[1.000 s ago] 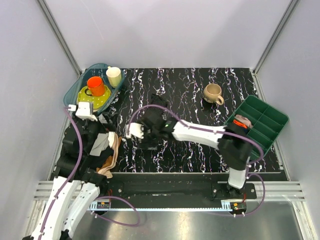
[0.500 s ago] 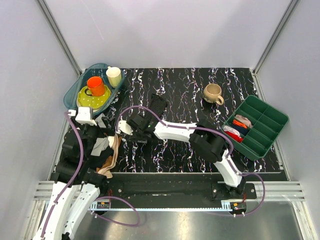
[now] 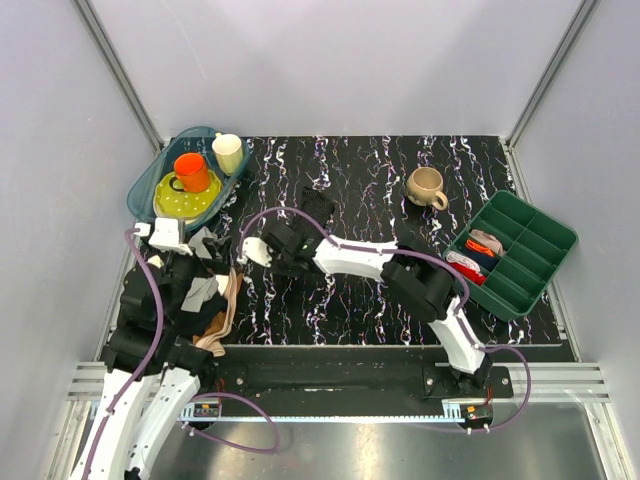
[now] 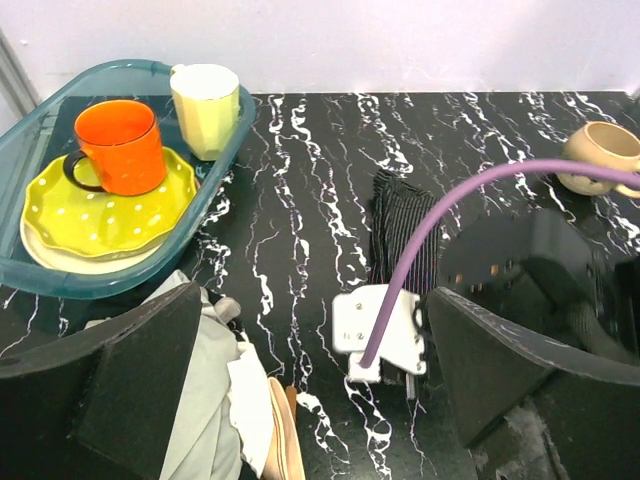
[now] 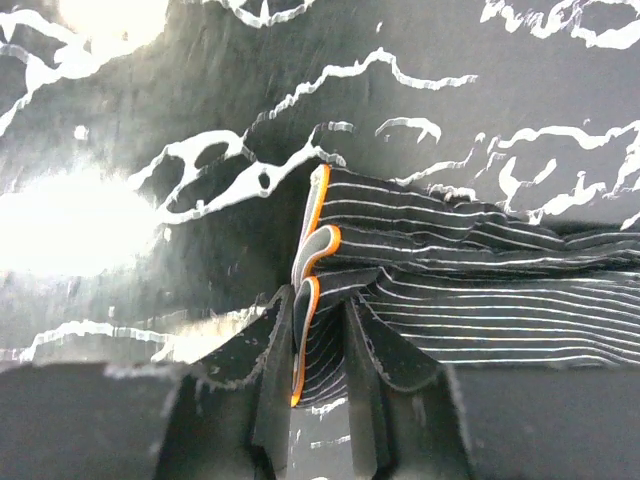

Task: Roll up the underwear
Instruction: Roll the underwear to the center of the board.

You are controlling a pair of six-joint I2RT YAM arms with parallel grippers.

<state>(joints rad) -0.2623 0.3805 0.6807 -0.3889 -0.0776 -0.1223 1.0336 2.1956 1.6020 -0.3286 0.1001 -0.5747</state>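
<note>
The underwear (image 5: 480, 290) is dark fabric with thin pale stripes and an orange-edged band, lying as a folded strip on the black marbled table (image 3: 350, 300). It shows in the top view (image 3: 316, 207) and in the left wrist view (image 4: 400, 225). My right gripper (image 5: 318, 360) is low on the table at the strip's near end (image 3: 290, 245). Its jaws are narrowed onto the folded band edge, and the fabric bunches between the fingers (image 5: 275, 370). My left gripper (image 4: 310, 390) hangs wide open over the clothes pile at the table's left edge (image 3: 205, 262), holding nothing.
A pile of grey and tan clothes (image 3: 215, 300) lies under the left arm. A teal tray (image 3: 145, 185) at back left holds a yellow plate, an orange mug and a pale cup. A beige mug (image 3: 427, 186) stands at back right. A green divided tray (image 3: 540, 250) holds rolled cloths.
My right arm has shifted slightly left at the near end of the underwear, and its jaws are narrowed onto the band edge. The left arm has barely shifted.
</note>
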